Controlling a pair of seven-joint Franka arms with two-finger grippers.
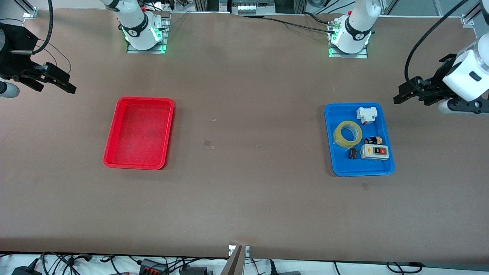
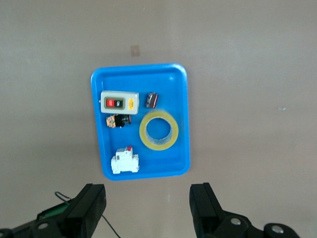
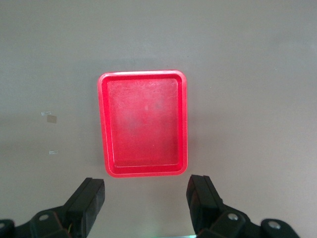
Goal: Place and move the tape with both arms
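Observation:
The yellow-amber tape roll (image 1: 347, 134) lies flat in the blue tray (image 1: 330, 152), toward the left arm's end of the table; it also shows in the left wrist view (image 2: 159, 130). My left gripper (image 1: 401, 95) is open and empty, held up in the air over the bare table beside the blue tray; its fingers (image 2: 91, 203) stand wide apart. My right gripper (image 1: 65, 84) is open and empty, up in the air over the table beside the red tray (image 1: 110, 152); its fingers (image 3: 89, 201) frame the red tray (image 3: 103, 124).
In the blue tray with the tape lie a grey switch box (image 1: 374, 151), a white breaker block (image 1: 366, 114), a small black part (image 1: 352, 153) and a small black-and-tan part (image 1: 373, 140). The red tray holds nothing. Scraps of tape mark the mid table (image 1: 208, 143).

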